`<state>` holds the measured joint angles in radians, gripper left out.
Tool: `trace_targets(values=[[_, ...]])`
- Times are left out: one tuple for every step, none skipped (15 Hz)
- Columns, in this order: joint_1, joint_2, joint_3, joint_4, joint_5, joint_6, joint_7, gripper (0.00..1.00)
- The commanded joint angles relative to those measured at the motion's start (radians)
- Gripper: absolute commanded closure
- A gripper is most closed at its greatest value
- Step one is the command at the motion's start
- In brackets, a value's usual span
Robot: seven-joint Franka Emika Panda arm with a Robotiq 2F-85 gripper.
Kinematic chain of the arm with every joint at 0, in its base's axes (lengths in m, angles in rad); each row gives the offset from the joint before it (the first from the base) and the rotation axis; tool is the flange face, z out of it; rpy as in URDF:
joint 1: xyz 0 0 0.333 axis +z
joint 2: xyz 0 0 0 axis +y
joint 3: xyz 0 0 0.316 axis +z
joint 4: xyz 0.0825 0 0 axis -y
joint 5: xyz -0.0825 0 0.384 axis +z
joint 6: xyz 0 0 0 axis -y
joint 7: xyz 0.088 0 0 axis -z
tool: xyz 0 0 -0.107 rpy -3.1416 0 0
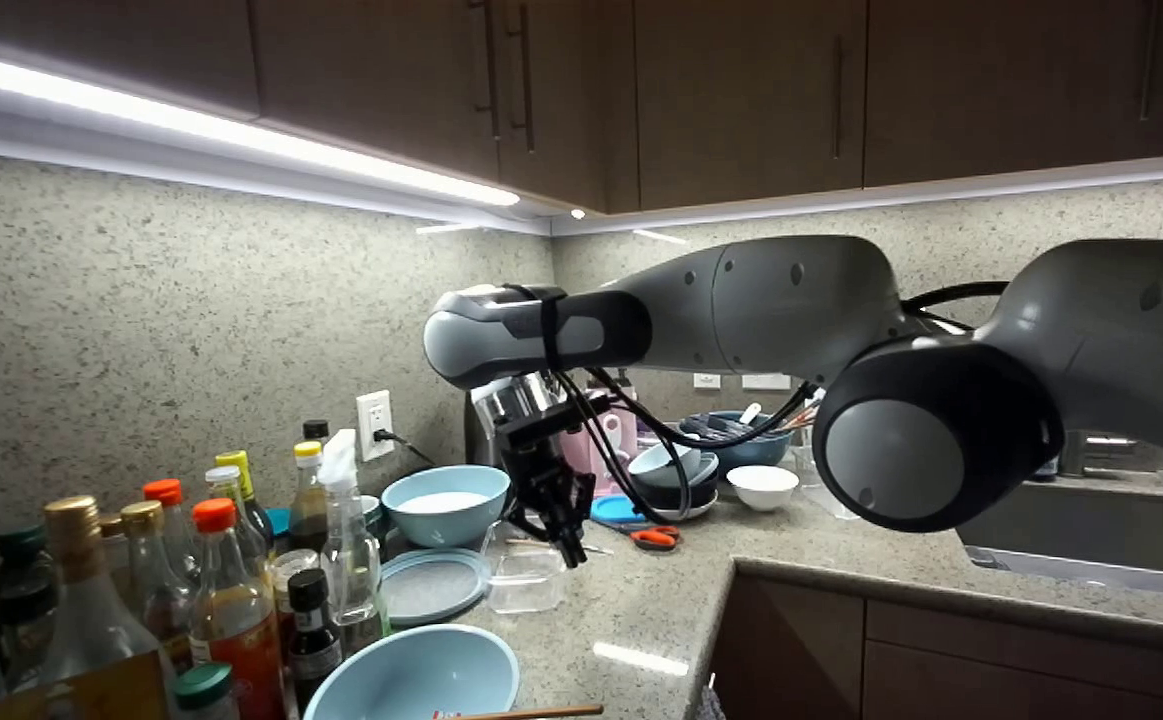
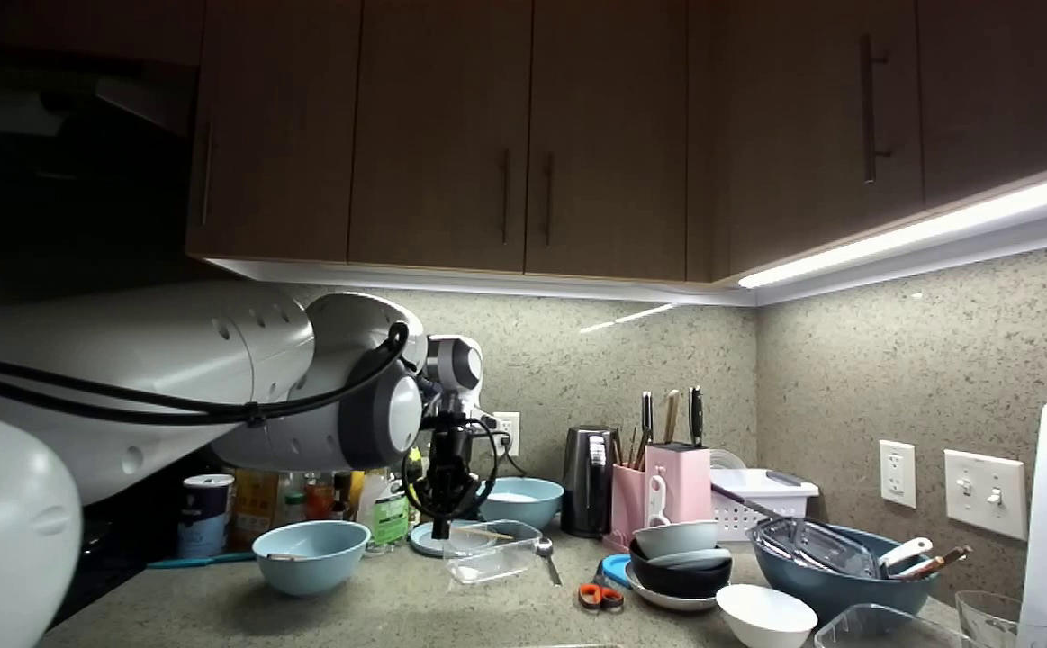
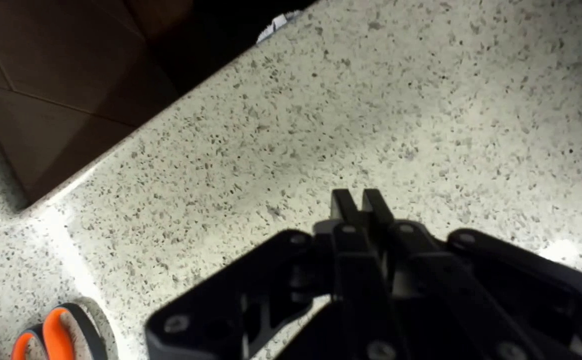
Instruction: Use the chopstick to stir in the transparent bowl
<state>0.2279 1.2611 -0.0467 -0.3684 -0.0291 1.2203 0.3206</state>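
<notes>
The transparent bowl (image 1: pixel 526 592) is a clear, shallow, boxy container on the counter; it also shows in an exterior view (image 2: pixel 498 563). A thin light chopstick (image 2: pixel 487 533) lies across it. A brown chopstick (image 1: pixel 541 713) lies at the rim of the nearer light-blue bowl (image 1: pixel 431 665); its end shows in an exterior view (image 2: pixel 284 556). My gripper (image 1: pixel 573 556), also in an exterior view (image 2: pixel 440 529), points down above the counter beside the transparent bowl. In the wrist view its fingers (image 3: pixel 360 200) are together with nothing between them. The transparent bowl is out of the wrist view.
Scissors (image 2: pixel 600 597) and a spoon (image 2: pixel 548 560) lie near the transparent bowl. Behind it are a lid (image 1: pixel 431 585), a second light-blue bowl (image 1: pixel 446 500) and several bottles (image 1: pixel 231 590). Stacked bowls (image 2: pixel 681 562) and a white bowl (image 2: pixel 766 615) stand farther along. The counter edge (image 3: pixel 170 107) crosses the wrist view.
</notes>
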Motion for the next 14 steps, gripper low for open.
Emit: trace_targets(values=[[0.043,0.03,-0.011,-0.008,-0.02,0.064,0.1,0.98],[0.051,0.037,-0.011,-0.008,-0.019,0.069,0.119,0.98],[0.058,0.042,-0.01,-0.009,-0.016,0.068,0.135,0.98],[0.063,0.046,-0.011,-0.009,-0.015,0.067,0.15,0.98],[0.066,0.046,-0.012,-0.01,-0.014,0.059,0.162,0.98],[0.068,0.045,-0.012,-0.01,-0.014,0.058,0.172,0.98],[0.068,0.044,-0.012,-0.01,-0.013,0.056,0.176,0.67],[0.068,0.044,-0.011,-0.009,-0.012,0.057,0.18,0.67],[0.068,0.044,-0.012,-0.009,-0.013,0.058,0.178,0.62],[0.069,0.045,-0.012,-0.008,-0.014,0.058,0.177,0.55],[0.069,0.045,-0.013,-0.007,-0.015,0.058,0.176,0.49],[0.07,0.042,-0.014,-0.006,-0.016,0.057,0.174,0.42],[0.072,0.039,-0.014,-0.005,-0.018,0.055,0.172,0.36],[0.075,0.032,-0.017,-0.002,-0.021,0.051,0.169,0.29]])
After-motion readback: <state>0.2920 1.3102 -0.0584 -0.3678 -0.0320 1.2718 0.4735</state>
